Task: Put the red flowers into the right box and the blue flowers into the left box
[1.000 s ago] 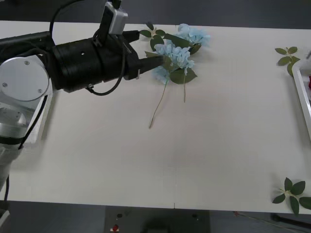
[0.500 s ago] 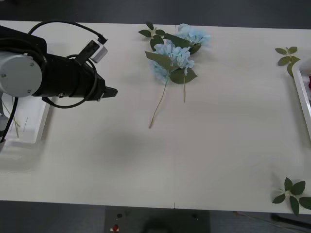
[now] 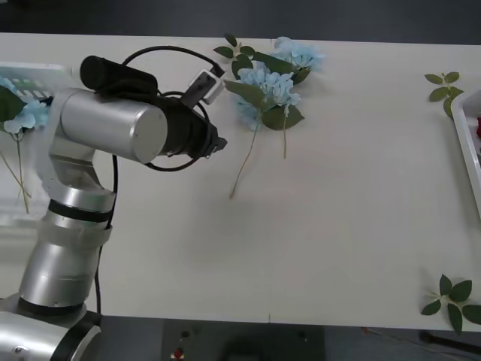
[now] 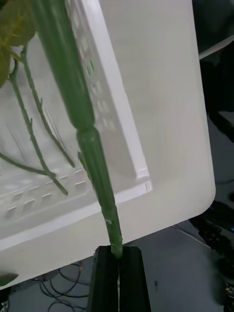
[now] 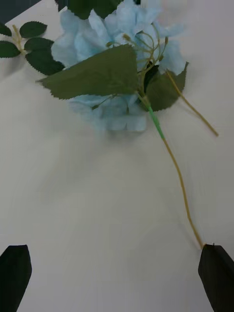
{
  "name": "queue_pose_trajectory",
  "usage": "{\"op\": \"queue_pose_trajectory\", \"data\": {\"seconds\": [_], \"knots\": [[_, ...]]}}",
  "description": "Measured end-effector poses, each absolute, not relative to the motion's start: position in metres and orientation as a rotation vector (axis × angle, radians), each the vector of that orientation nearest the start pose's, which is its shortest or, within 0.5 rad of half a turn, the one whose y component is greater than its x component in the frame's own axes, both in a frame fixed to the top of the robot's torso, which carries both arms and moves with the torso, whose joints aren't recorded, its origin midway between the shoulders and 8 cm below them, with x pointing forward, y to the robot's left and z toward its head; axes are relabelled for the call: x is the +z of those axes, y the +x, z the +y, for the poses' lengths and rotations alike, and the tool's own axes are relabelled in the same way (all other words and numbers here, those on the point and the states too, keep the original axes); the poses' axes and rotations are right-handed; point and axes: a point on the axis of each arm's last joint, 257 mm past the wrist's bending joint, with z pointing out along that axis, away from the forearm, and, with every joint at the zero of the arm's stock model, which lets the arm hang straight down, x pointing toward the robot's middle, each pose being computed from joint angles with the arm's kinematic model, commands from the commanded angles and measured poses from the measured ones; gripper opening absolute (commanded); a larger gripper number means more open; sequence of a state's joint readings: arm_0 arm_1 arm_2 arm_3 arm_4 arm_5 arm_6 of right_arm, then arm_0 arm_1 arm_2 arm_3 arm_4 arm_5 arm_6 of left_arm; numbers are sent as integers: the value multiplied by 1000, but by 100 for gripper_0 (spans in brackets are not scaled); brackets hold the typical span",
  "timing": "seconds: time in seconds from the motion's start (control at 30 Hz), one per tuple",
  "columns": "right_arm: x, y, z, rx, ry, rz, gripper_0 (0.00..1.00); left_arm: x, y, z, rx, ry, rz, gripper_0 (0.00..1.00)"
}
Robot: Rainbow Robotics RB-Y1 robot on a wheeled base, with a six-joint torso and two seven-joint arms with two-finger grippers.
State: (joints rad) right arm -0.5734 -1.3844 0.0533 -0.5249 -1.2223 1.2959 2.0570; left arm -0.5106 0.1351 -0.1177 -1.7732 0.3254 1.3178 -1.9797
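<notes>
Meanwhile, the blue flowers (image 3: 269,89) lay clustered near the table's (image 3: 338,226) far edge, their fluffy heads looking light and easily crushed, so the thin, bendy stem (image 5: 181,187) seemed the safest place to pinch. The left gripper (image 5: 116,273) hovered just short of them with jaws spread wide, bare tabletop all around. The right gripper (image 4: 118,253) was clamped on a green stem (image 4: 80,122) above the right box (image 4: 117,126).
</notes>
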Motion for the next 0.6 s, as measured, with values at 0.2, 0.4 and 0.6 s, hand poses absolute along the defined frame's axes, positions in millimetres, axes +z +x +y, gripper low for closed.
{"op": "queue_pose_trajectory", "data": {"seconds": [0.2,0.4,0.6], "knots": [[-183,388,-732,-259,413,2626,0,-188,570,41,-34,857,2020,100],[-201,420,-717,-319,287,2609,0,-194,573,35,-23,869,2007,100],[-226,417,-712,-466,96,2700,0,-201,594,36,-14,818,1990,100]]}}
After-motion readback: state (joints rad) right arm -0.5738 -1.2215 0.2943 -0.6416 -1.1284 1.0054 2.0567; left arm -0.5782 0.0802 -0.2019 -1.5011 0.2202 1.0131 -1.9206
